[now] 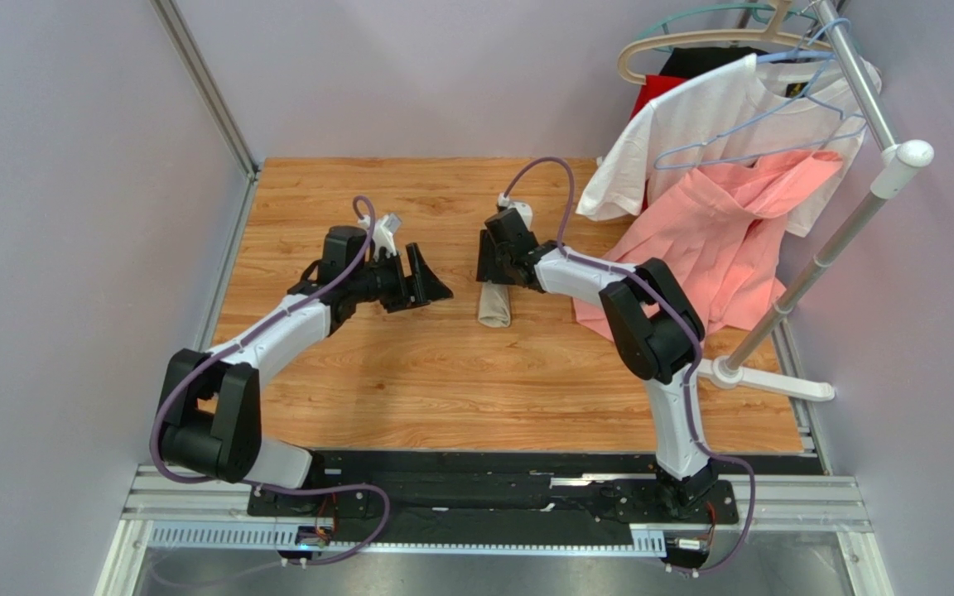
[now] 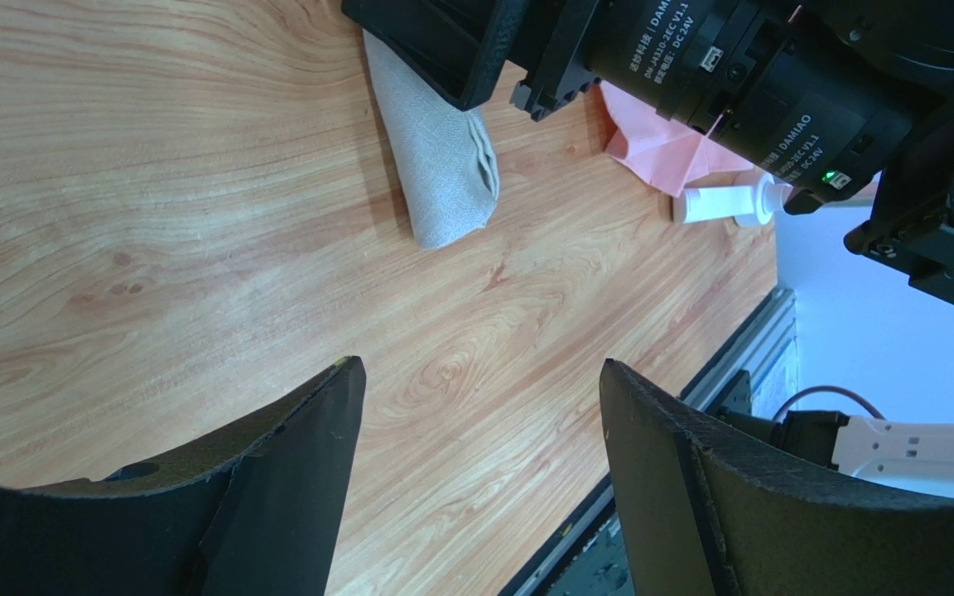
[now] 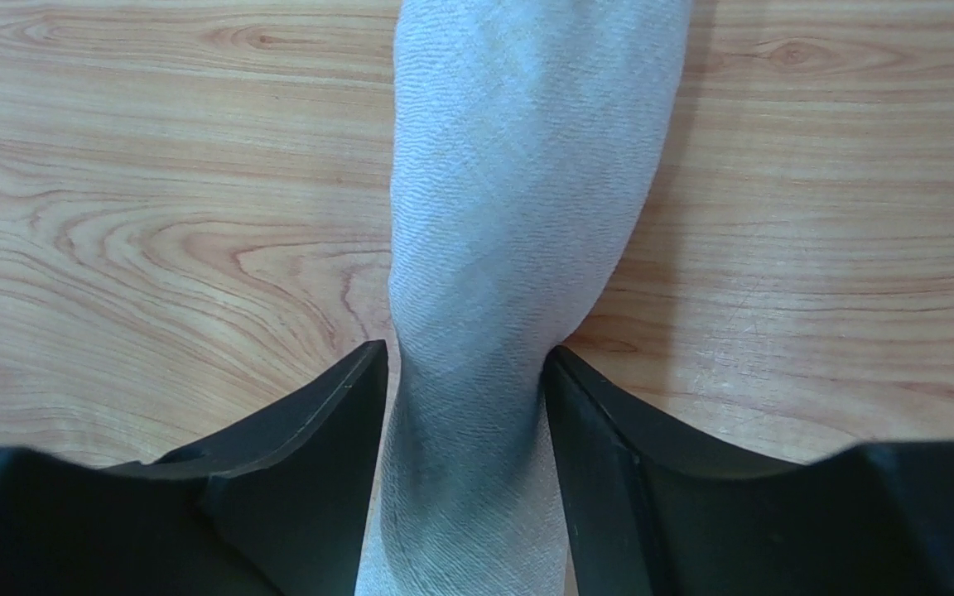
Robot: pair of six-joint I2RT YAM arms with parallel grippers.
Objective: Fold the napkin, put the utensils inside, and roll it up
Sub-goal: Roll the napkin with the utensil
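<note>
top view: the napkin (image 1: 493, 304) lies as a short, tight roll near the middle of the table (image 1: 358, 385), its length running 12 to 6 o'clock. your right gripper (image 1: 495, 267) sits over the roll's 12 o'clock end. your left gripper (image 1: 426, 283) hangs at the roll's 9 o'clock, apart from it, and a pink garment (image 1: 743, 236) lies off at 3 o'clock. no utensils show. they are likely wrapped inside, though you cannot confirm that from here.

left wrist view: the left gripper (image 2: 480, 373) is spread wide with only bare wood between its fingers, so it is released and empty. the napkin (image 2: 439, 162) is at 12 o'clock, its layered end facing you, with the right arm's body above it.

right wrist view: the right gripper (image 3: 467, 354) straddles the napkin (image 3: 519, 186), one finger against the cloth on each side, and the roll looks waisted there. you cannot tell whether that is a firm pinch or a slack touch.

the rolling looks done, so the step in hand is probably letting go cleanly. spread the right fingers evenly until both are off the cloth, then lift straight up. a sideways drag could catch the outer layer and unwind it. if the loose edge is on top, bring the left gripper in from 9 o'clock to steady the roll first. judge it by whether the 6 o'clock end stays put.
</note>
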